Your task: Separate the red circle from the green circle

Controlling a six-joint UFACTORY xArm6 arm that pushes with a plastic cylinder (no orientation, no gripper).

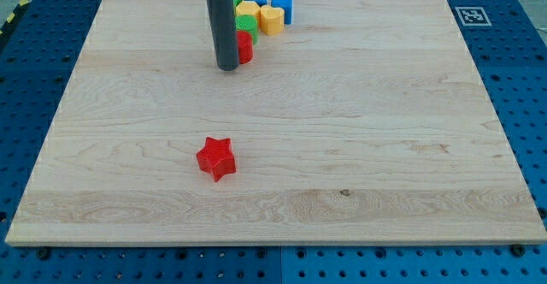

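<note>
Rod upright, my tip [228,67] touching the red circle [245,48]'s left side, holding nothing.

The red circle [245,48] is being half hidden at the far side of the surface [385,130], only its right part being shown. The green circle [254,32] is being seen just behind it, touching, mostly in view.
</note>
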